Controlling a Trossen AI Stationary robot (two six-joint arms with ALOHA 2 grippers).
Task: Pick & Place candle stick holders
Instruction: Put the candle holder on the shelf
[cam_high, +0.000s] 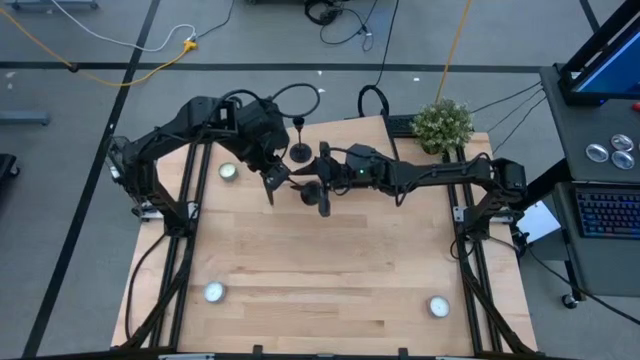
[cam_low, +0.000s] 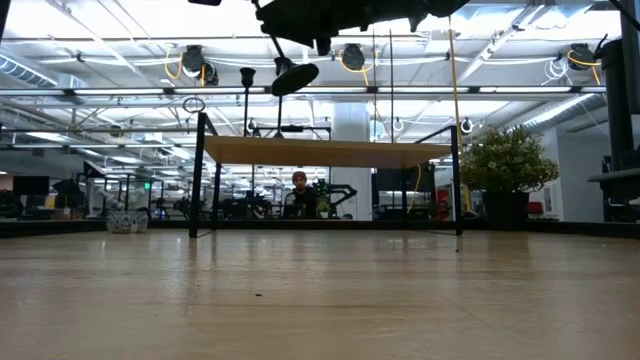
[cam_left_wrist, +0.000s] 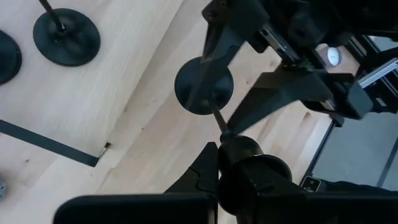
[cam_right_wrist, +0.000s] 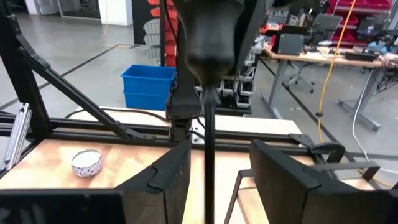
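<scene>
One black candle stick holder (cam_left_wrist: 204, 85) hangs in the air over the far middle of the table, base downward, with my left gripper (cam_high: 272, 183) shut on its top end. My right gripper (cam_high: 318, 190) reaches in level from the right and is open. Its fingers (cam_right_wrist: 168, 177) stand on either side of the thin stem (cam_right_wrist: 208, 155) without touching it. A second holder (cam_high: 300, 152) stands upright on its round base near the far edge. Its base (cam_left_wrist: 66, 37) shows in the left wrist view, beside the edge of a third base (cam_left_wrist: 3, 57). My left gripper holds the candle stick holder by the cup at its top end (cam_left_wrist: 239, 148), pinched between the two fingers, which slant down from the table's left. The holder hangs below the fingers, slightly tilted, with its round base (cam_low: 295, 75) lifted clear of the table.
Small tea-light tins lie at the far left (cam_high: 228, 171), near left (cam_high: 213, 292) and near right (cam_high: 438, 306). A potted plant (cam_high: 443, 122) stands at the far right corner. A raised wooden shelf stands on black metal legs.
</scene>
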